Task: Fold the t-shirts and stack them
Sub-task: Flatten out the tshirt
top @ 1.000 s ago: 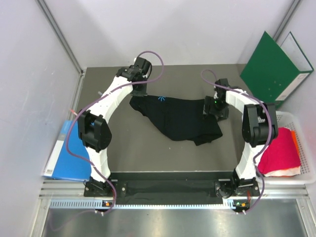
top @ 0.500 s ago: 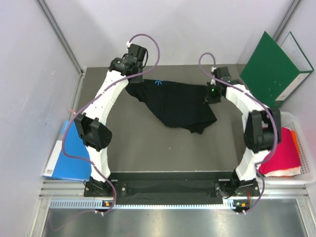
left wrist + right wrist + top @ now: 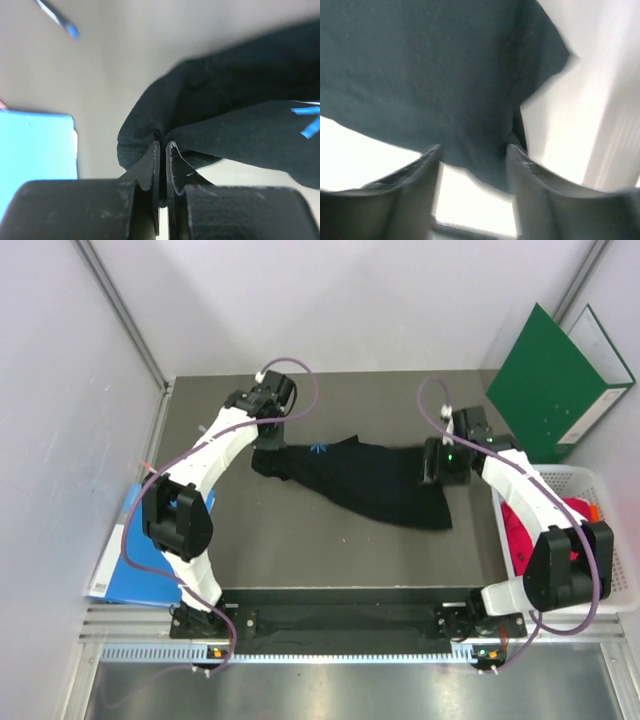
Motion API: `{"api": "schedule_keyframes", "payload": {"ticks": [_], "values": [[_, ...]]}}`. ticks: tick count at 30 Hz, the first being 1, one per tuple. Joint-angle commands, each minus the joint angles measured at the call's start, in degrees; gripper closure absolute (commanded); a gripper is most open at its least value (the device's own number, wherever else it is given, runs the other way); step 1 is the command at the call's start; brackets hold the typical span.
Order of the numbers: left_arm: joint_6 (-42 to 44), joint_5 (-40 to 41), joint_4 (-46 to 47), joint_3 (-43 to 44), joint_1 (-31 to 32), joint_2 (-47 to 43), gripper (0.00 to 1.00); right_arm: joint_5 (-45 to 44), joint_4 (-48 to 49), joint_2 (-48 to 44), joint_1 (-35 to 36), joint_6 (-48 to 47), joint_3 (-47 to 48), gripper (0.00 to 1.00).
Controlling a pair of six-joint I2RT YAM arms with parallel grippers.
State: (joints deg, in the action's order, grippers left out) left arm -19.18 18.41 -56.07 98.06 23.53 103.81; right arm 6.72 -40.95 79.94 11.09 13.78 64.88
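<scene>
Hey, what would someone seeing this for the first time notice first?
A black shirt spread across mid-table between both arms: the left gripper pinches its left end, the right gripper sits open at its right end. Then the green folder at the far right, and a red shirt in the basket near it.

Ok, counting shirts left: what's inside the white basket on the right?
A magenta-red t-shirt and a bit of orange cloth show in the white basket; the right arm covers part of it.
</scene>
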Motion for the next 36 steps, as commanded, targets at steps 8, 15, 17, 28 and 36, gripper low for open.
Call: {"api": "schedule_keyframes", "payload": {"ticks": [8,15,17,28,36], "values": [[-2.26,-4.62,1.32,-12.18,0.11,-5.37,1.0,-1.36,2.09,2.11,-3.27,2.48,0.15,0.04],[-2.27,-5.41,1.67,-13.42,0.2,-4.23,1.0,4.68,10.29,20.32,-3.18,4.24,6.46,0.09],[-2.18,-5.15,1.32,-12.72,0.2,-3.97,1.0,6.11,7.3,26.98,-2.57,3.27,10.07,0.14],[0.28,2.58,-0.61,-1.76,-0.06,1.39,1.0,1.46,2.98,24.48,-0.99,4.06,21.33,1.0],[2.65,6.98,-2.81,11.18,-2.35,5.97,1.0,-3.73,11.04,8.5,-0.99,4.94,22.32,1.0]]}}
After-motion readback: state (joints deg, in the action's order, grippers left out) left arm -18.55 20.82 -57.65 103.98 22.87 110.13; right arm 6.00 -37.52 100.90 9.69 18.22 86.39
